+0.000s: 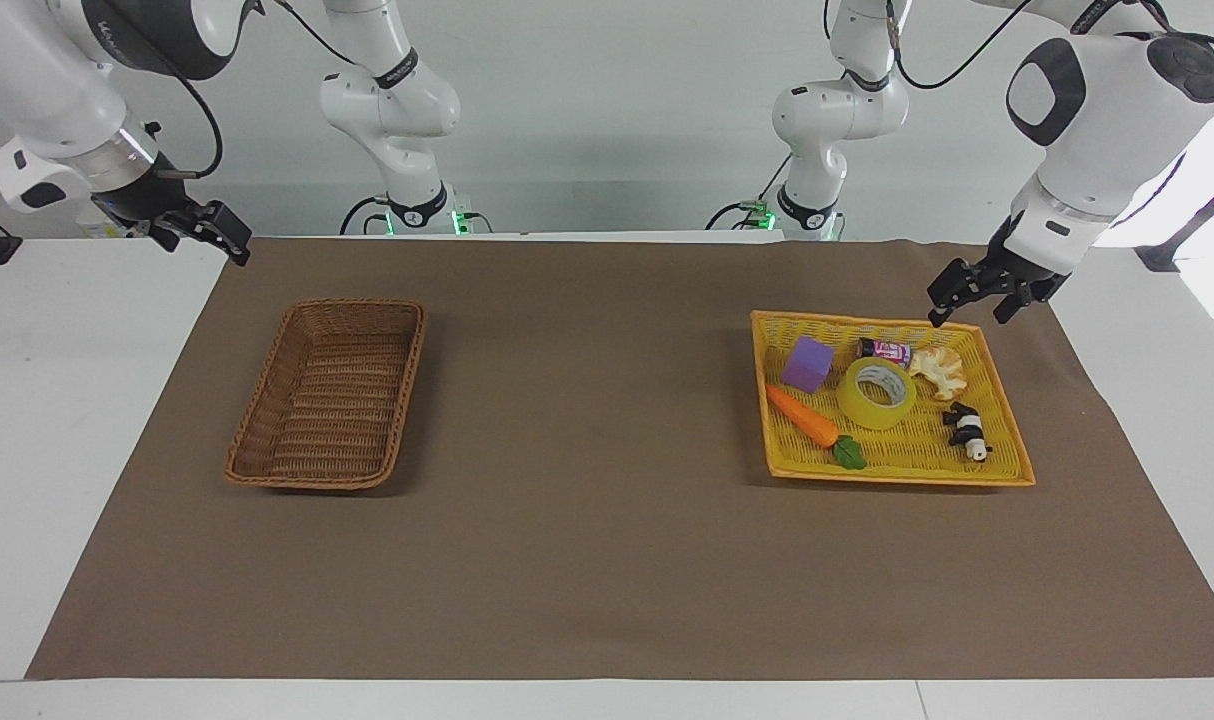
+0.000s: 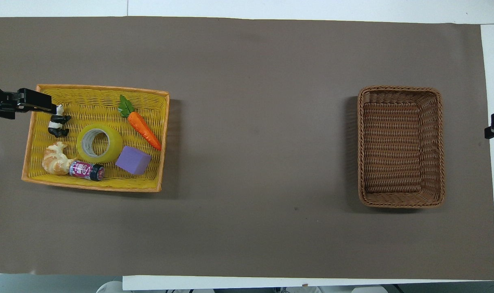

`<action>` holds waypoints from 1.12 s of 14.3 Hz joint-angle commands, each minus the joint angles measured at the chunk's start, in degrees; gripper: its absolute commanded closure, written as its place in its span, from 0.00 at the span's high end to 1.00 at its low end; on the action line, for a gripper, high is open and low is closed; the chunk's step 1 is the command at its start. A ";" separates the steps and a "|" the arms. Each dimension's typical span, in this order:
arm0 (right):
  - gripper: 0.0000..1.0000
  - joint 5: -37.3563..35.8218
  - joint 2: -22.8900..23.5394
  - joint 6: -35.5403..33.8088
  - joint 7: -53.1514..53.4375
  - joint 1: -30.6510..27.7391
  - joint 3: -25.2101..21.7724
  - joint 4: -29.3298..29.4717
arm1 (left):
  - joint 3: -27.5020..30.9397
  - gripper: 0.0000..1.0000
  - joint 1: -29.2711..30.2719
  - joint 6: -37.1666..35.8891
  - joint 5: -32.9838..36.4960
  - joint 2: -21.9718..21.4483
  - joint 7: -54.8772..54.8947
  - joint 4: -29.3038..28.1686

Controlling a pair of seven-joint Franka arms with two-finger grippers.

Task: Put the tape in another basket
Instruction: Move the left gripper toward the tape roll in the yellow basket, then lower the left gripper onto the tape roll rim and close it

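The tape is a yellow translucent roll lying flat in the middle of a flat yellow woven tray toward the left arm's end of the table. It also shows in the overhead view. The dark brown wicker basket stands empty toward the right arm's end and shows in the overhead view too. My left gripper is open and empty, up in the air over the tray's corner at its own end, apart from the tape. My right gripper is open and empty, raised over the mat's edge beside the basket.
In the tray around the tape lie a purple cube, a toy carrot, a croissant, a small can and a panda figure. A brown mat covers the table between tray and basket.
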 commanded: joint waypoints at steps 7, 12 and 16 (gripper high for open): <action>1.00 -0.14 -1.04 -0.02 0.11 -0.09 0.18 -1.07 | 0.11 1.00 1.96 7.79 1.17 -5.99 -0.34 -13.28; 1.00 -0.14 -1.04 -0.02 0.11 -0.09 0.18 -1.07 | 0.02 1.00 2.93 18.12 1.17 -6.53 -2.18 -26.76; 1.00 -0.14 -1.04 -0.02 0.11 -0.09 0.18 -1.07 | 0.02 1.00 2.93 27.33 1.17 -4.00 -2.71 -31.62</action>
